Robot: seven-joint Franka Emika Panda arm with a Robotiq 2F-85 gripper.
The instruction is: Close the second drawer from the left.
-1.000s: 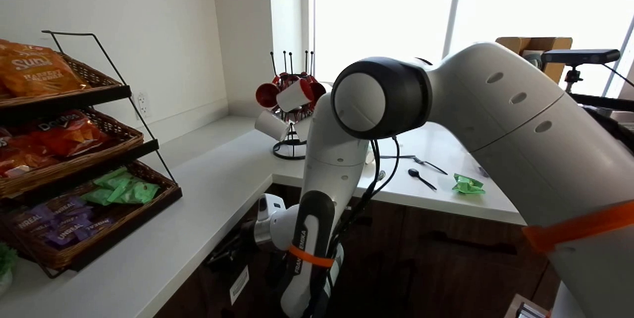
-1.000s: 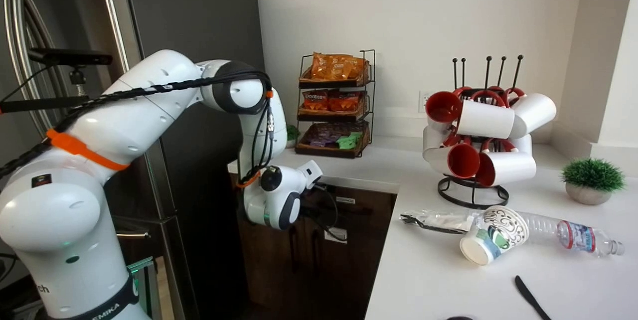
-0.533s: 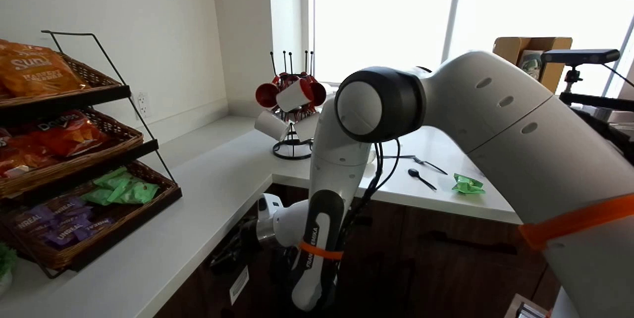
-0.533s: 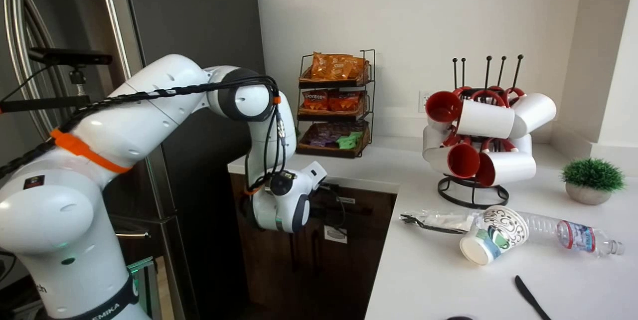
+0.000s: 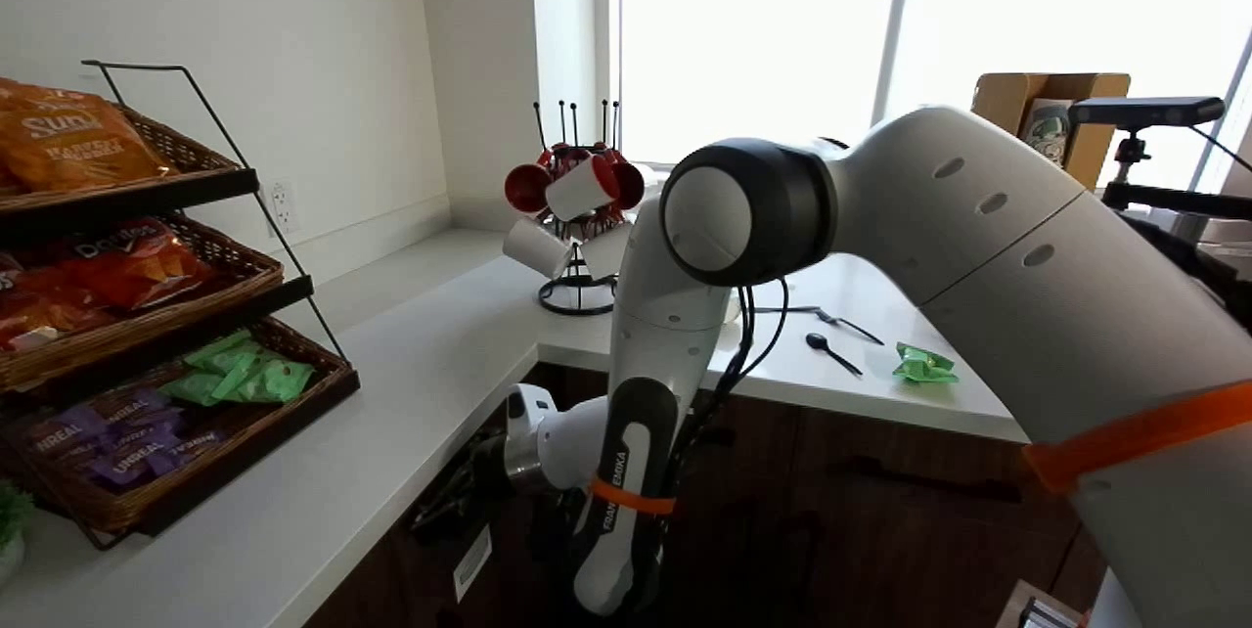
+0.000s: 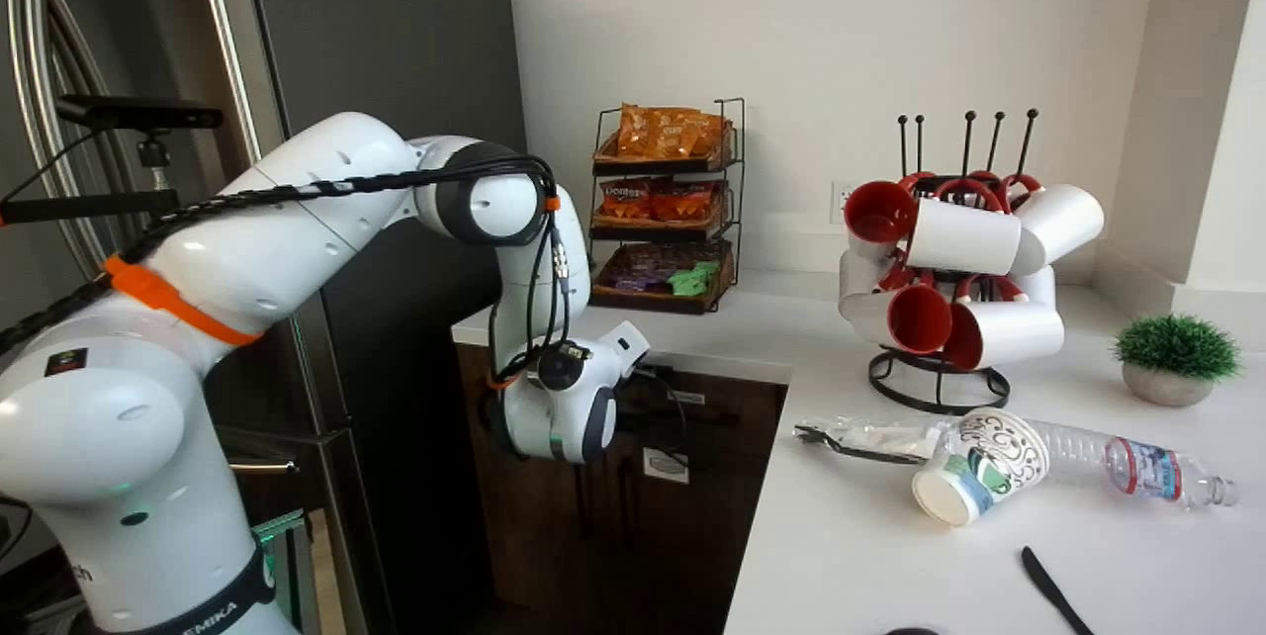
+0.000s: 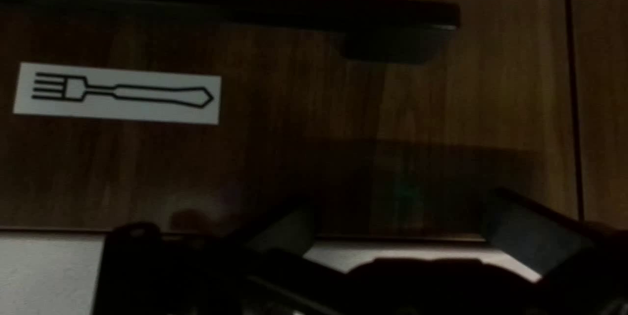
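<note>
A dark brown flat drawer front [image 7: 392,104] fills the wrist view, with a black bar handle [image 7: 294,8] and a white fork label [image 7: 117,93]. That picture stands upside down, with the counter edge at its bottom. A thin dark line parts the drawer from the counter; I see no clear gap. The drawer also shows in an exterior view [image 6: 742,400], partly hidden by the arm. Its place in the row cannot be told. My gripper [image 7: 400,202] is open and empty, fingers facing the drawer front by the counter edge. Contact cannot be told. It shows dark in an exterior view [image 5: 445,511].
A white counter edge [image 6: 727,365] overhangs the drawers. A neighbouring front [image 7: 601,109] lies past a vertical seam. A labelled cabinet door [image 6: 633,516] is below. A snack rack [image 6: 665,205], mug rack [image 6: 940,294], cup [image 6: 979,467] and bottle [image 6: 1152,467] stand or lie on the counter.
In an exterior view the arm has shifted right and slightly down, mostly in the earlier half second. It has barely moved since. The drawer front shows no visible change.
</note>
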